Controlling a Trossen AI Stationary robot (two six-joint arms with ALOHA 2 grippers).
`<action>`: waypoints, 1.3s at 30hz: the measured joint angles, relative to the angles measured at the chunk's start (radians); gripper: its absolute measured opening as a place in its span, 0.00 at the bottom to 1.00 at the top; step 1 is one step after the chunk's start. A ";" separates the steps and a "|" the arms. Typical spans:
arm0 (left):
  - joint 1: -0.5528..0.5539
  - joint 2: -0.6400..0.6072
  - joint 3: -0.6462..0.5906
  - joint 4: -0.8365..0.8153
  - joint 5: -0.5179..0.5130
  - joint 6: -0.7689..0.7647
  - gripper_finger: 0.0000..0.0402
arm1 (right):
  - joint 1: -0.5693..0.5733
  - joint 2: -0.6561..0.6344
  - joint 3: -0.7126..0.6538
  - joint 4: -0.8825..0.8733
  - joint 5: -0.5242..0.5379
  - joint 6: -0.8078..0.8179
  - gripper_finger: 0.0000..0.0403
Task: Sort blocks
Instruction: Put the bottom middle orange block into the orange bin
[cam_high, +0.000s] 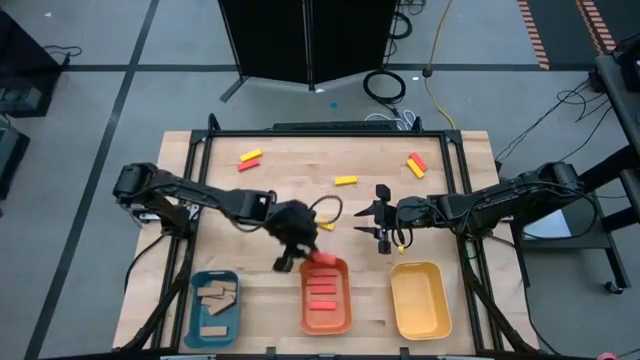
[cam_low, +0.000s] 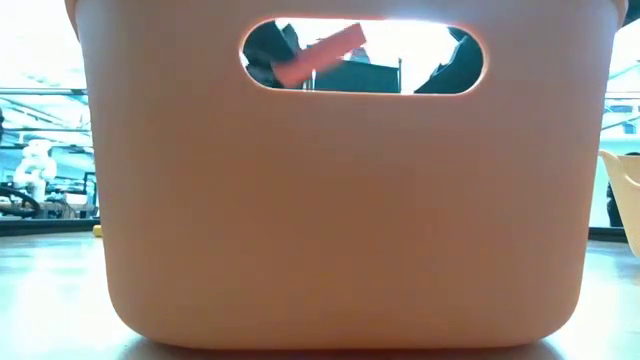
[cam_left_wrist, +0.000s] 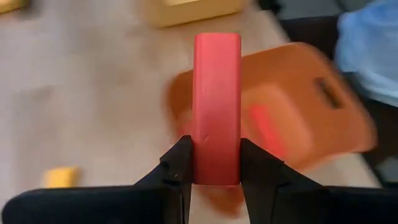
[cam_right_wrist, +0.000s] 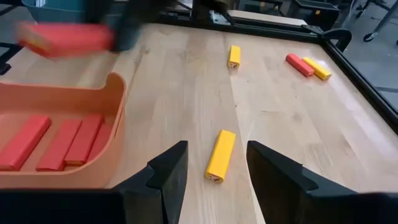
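My left gripper (cam_high: 298, 256) is shut on a red block (cam_left_wrist: 216, 93) above the far rim of the orange tray (cam_high: 345, 322). The block also shows through the tray's handle slot in the low view (cam_low: 320, 55). Several red blocks (cam_right_wrist: 62, 142) lie flat in that tray. My right gripper (cam_high: 383, 231) hovers open to the right of the tray, and a yellow block (cam_right_wrist: 220, 155) lies flat on the table ahead of its fingers. More red and yellow blocks lie at the far left (cam_high: 250, 158), far middle (cam_high: 346, 181) and far right (cam_high: 416, 164). My left gripper pinches the red block between its two fingers (cam_left_wrist: 180, 165), on two opposite long sides at the end nearest the gripper (cam_left_wrist: 216, 171). The fingers slant down from the table's left, and the block sticks out ahead of them. It is lifted clear of table and tray.
A blue tray (cam_high: 195, 318) with tan blocks stands at the near left and a yellow tray (cam_high: 420, 298) at the near right. A black frame (cam_high: 330, 128) borders the wooden table. Yellow blocks lie between the trays and the far blocks.
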 joint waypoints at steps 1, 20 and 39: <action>-0.024 -0.002 0.000 0.014 0.002 -0.015 0.23 | 0.000 0.000 0.000 0.002 0.000 0.000 0.40; -0.194 0.137 0.002 0.168 -0.158 -0.127 0.23 | 0.001 0.000 0.000 0.034 -0.003 0.053 0.40; -0.194 0.167 0.002 0.178 -0.173 -0.118 0.32 | 0.003 0.000 0.000 0.030 -0.002 0.076 0.40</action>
